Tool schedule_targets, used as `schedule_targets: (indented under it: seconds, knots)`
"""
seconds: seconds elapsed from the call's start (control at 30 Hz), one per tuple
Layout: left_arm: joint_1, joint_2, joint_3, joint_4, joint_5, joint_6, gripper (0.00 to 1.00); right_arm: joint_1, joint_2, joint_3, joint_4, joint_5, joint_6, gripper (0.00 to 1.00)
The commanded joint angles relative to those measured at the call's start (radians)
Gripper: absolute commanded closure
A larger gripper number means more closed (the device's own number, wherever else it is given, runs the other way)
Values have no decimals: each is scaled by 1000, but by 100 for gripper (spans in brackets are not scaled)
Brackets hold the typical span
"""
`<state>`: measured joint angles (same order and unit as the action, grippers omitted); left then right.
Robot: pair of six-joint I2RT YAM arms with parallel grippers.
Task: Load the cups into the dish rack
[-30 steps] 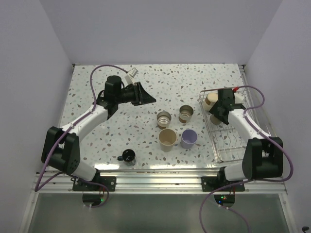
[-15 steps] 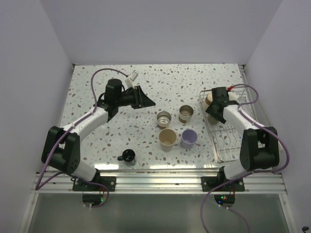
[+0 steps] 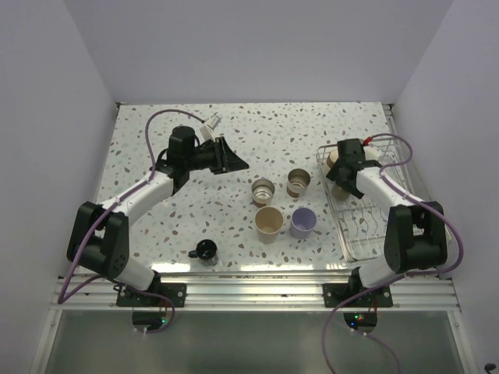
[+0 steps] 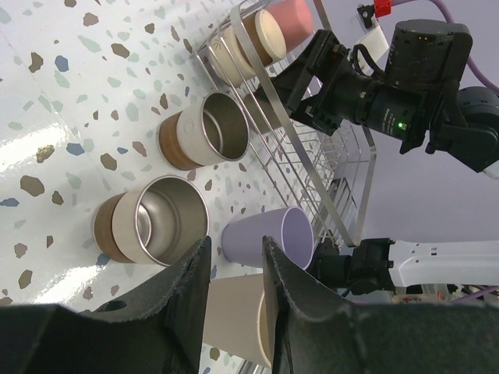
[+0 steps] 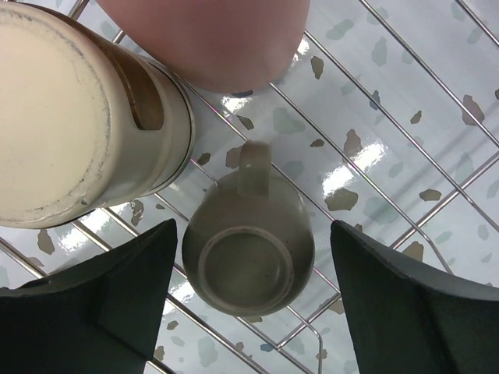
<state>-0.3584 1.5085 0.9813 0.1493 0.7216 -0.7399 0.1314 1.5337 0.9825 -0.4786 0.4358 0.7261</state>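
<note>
Loading looks partway done. At the left, near the front edge, the dark blue mug [image 3: 206,250] sits alone on the surface [image 3: 156,132]. The left end effector [image 3: 232,161] hangs above bare surface with its fingers a little apart, grasping nothing. It is aimed at the middle group, probably to line up a pick.

In that group the first steel cup [image 3: 264,189], the second steel cup [image 3: 299,183], the tan cup [image 3: 268,222] and the lavender cup [image 3: 302,222] stand upright, mouths up, long axes vertical.

At the far end of the dish rack [image 3: 365,238], the right end effector [image 5: 251,227] is spread wide and released, flanking the tan mug [image 5: 248,261] without touching it. The mug sits base up, axis vertical, presumably to drain. Its handle points toward the pink cup [image 5: 210,39], just beside the beige cup [image 5: 78,117].
</note>
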Motion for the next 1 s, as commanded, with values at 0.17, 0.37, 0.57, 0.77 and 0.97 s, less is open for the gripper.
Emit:
schedule_targets:
  seconds: [0.17, 0.37, 0.57, 0.77, 0.97]
  knots:
    - [10, -1, 17, 36, 18, 22, 64, 36, -26, 38, -12, -12, 16, 16]
    - [10, -10, 16, 26, 12, 25, 64, 53, -67, 38, -31, -29, 15, 16]
    - [10, -14, 30, -25, -17, 57, 64, 53, -130, 24, -22, -65, 4, 14]
    - [10, -25, 42, -56, -37, 71, 64, 51, -184, 21, -46, -78, -1, 14]
    - [7, -11, 83, -218, -149, 143, 65, 51, -274, 36, -98, -85, -28, 14]
